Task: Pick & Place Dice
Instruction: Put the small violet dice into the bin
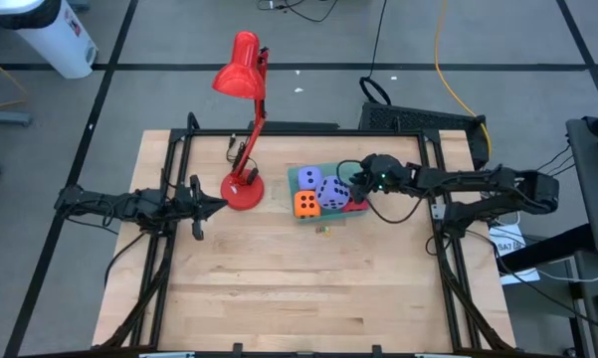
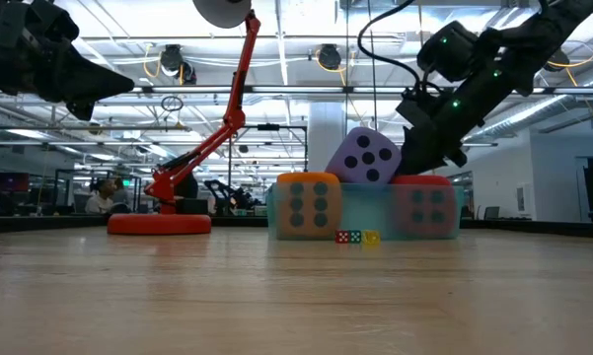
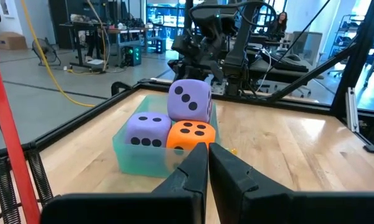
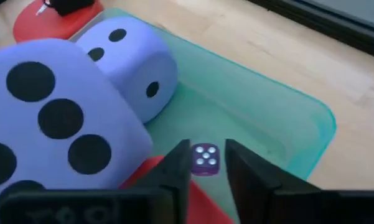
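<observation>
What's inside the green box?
The green box holds an orange die, two lavender dice, one perched on top, and a red die. Anything underneath is hidden.

A red desk lamp (image 1: 244,119) stands on the wooden tabletop (image 1: 299,288), beside a translucent green tray (image 1: 302,179), tiny coloured dice (image 2: 357,237) near it

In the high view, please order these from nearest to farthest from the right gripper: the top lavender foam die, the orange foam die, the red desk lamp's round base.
Measured from the right gripper, over the green tray's right end:
1. Top lavender foam die, just beside it, mid-tray.
2. Orange foam die, at the tray's front-left corner.
3. Red desk lamp's round base, on the table left of the tray.
</observation>
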Robot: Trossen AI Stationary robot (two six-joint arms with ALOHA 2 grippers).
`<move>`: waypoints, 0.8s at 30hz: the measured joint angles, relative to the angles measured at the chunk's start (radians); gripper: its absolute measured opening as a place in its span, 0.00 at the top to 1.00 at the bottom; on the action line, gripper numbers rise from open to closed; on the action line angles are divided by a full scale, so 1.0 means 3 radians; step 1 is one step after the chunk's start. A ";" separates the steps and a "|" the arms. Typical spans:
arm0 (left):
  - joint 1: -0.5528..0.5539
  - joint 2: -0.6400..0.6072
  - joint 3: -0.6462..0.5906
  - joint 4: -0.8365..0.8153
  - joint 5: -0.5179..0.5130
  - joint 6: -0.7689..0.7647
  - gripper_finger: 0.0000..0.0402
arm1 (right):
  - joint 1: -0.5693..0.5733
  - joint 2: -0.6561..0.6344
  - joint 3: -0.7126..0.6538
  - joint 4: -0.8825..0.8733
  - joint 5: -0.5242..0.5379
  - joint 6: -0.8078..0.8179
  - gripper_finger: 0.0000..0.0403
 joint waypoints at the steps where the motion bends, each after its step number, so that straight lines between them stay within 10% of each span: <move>1: -0.0001 0.0000 0.0000 0.0000 -0.0001 0.0006 0.94 | 0.0000 -0.0008 0.0000 -0.0004 0.0003 0.0024 0.75; 13: 0.0000 0.0000 0.0001 -0.0018 -0.0003 -0.0031 0.94 | -0.0119 -0.0016 0.0000 -0.0075 0.0012 0.0047 0.40; 24: 0.0000 -0.0001 0.0001 -0.0029 -0.0005 -0.0021 0.94 | 0.0004 -0.0016 -0.0004 -0.0154 0.0184 -0.0322 0.49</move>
